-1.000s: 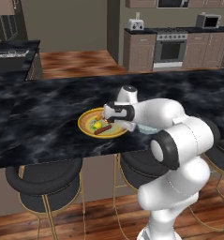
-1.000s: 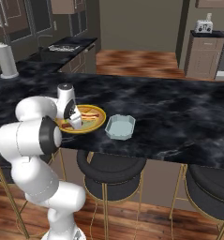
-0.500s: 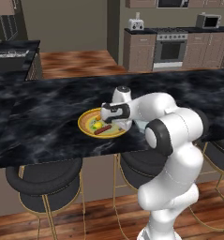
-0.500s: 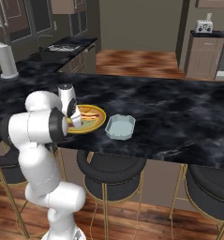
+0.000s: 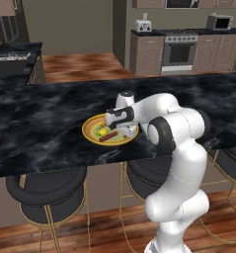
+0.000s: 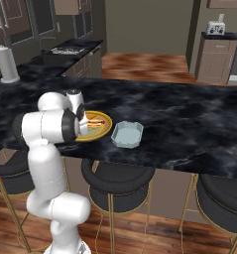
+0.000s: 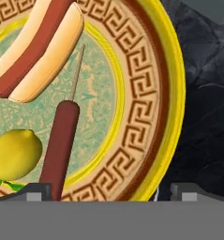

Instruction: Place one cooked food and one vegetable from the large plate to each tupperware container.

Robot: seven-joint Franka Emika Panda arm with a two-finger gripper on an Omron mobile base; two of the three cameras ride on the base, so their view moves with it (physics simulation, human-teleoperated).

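Hovering jaws spread wide over large plate [image 7: 151, 84] | sausage on a stick [image 7: 59, 145] lower left | lemon [image 7: 15, 153] beside it | hot dog [image 7: 38, 47] upper left

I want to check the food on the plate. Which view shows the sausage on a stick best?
The hand view: the sausage is clear in it, stick visible. In the left base view it is a small dark strip; in the right base view I cannot make it out.

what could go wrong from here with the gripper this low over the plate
The open gripper straddles the plate's rim, so closing may catch the large plate instead of the corn dog. The lemon lies right beside the corn dog and could get nudged and roll.
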